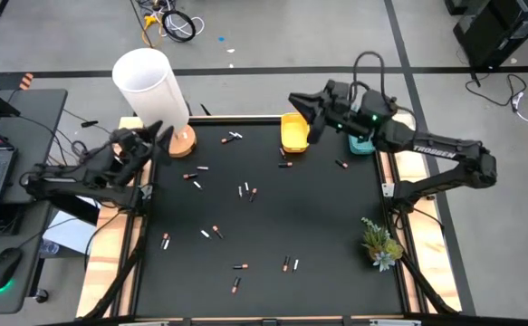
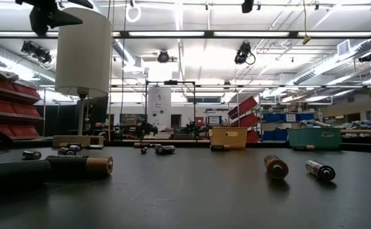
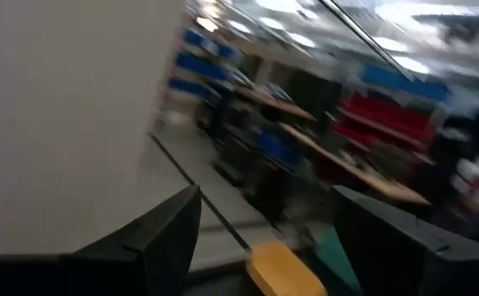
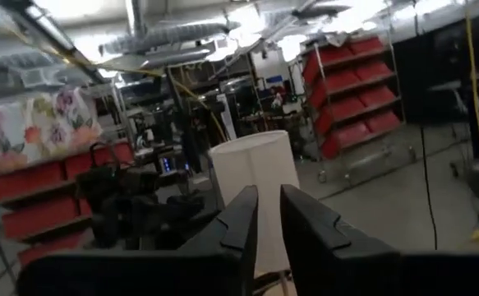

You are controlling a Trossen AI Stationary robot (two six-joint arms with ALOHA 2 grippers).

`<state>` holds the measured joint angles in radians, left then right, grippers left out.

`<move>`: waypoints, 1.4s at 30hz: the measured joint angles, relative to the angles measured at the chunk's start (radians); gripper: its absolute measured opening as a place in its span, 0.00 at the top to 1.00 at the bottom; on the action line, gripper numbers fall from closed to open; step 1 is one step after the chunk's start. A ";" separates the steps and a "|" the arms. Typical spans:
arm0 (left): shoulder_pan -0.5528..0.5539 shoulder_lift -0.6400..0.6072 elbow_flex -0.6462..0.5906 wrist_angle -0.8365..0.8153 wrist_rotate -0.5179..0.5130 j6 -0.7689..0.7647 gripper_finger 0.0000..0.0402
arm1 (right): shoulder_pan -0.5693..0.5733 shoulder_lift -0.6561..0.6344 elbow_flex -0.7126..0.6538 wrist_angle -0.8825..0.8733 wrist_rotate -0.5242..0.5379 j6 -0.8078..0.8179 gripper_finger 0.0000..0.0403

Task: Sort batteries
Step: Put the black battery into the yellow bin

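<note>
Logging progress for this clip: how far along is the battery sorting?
Early or midway, as far as shows. Many batteries lie scattered on the black table; what the yellow tray and teal tray hold cannot be seen. The right end effector hovers over the yellow tray, fingers nearly closed, nothing visibly held. The left end effector waits open by the lamp.

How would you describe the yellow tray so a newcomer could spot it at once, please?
Look along the black mat's far edge, right of the tall white lamp. The yellow tray sits there under the right gripper; the tray beside it is teal.
</note>
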<state>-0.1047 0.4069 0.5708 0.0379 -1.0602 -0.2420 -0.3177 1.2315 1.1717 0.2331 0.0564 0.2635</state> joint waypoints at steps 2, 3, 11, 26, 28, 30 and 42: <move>0.000 0.021 0.000 0.038 -0.008 0.043 0.30 | -0.002 0.008 0.045 -0.092 0.001 0.002 0.87; 0.000 0.032 0.000 0.040 -0.001 0.050 0.30 | -0.002 0.009 0.062 -0.138 0.002 -0.005 0.88; 0.024 0.103 0.039 -0.011 -0.002 0.016 0.40 | 0.011 0.005 0.107 -0.370 0.026 -0.012 0.82; 0.130 0.397 0.261 -0.869 0.629 -0.433 0.43 | 0.042 0.011 0.106 -0.696 0.085 -0.094 0.65; 0.118 0.438 0.243 -0.876 0.723 -0.398 0.46 | 0.044 0.000 0.106 -0.691 0.083 -0.123 0.66; 0.118 0.480 0.233 -0.855 0.805 -0.351 0.48 | 0.043 -0.006 0.106 -0.700 0.076 -0.142 0.66; 0.130 0.778 0.231 -0.425 1.028 -0.143 0.50 | 0.041 -0.041 0.106 -0.828 0.030 -0.236 0.67</move>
<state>0.0256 1.1853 0.8021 -0.3870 -0.0326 -0.3852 -0.2768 1.1901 1.2774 -0.5947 0.0860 0.0278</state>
